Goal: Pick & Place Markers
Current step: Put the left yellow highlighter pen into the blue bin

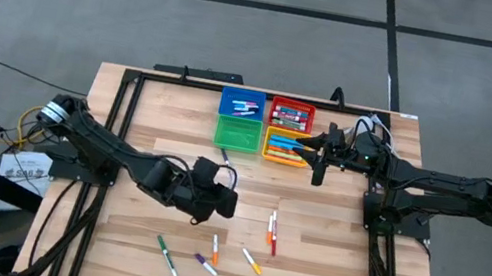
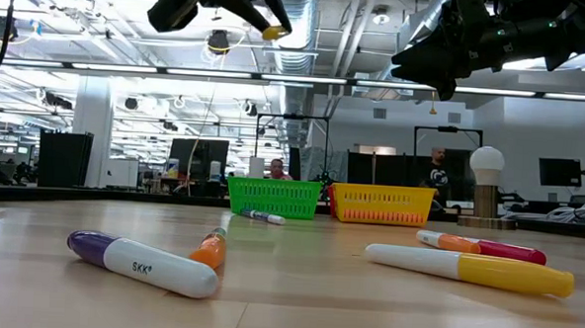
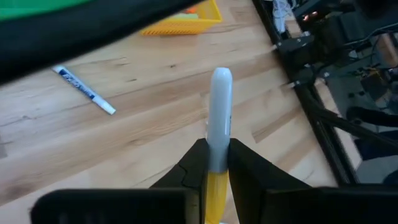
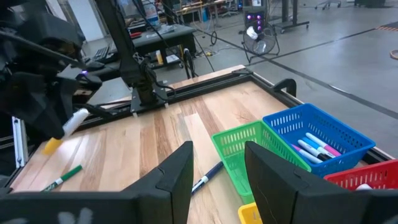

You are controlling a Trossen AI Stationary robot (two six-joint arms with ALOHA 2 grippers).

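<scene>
Yellow-capped marker (image 3: pixel 220 118) — gripped, left end effector (image 3: pixel 215 168)

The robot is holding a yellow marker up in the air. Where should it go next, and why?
Probably toward one of the bins. The left gripper is shut on a marker with a yellow cap, lifted above the table, and some bins already hold markers. The right gripper hangs open over the bins.

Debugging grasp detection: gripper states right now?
Left gripper: shut on yellow-capped marker, lifted above the table.
Right gripper: open, empty, over the bins.
</scene>
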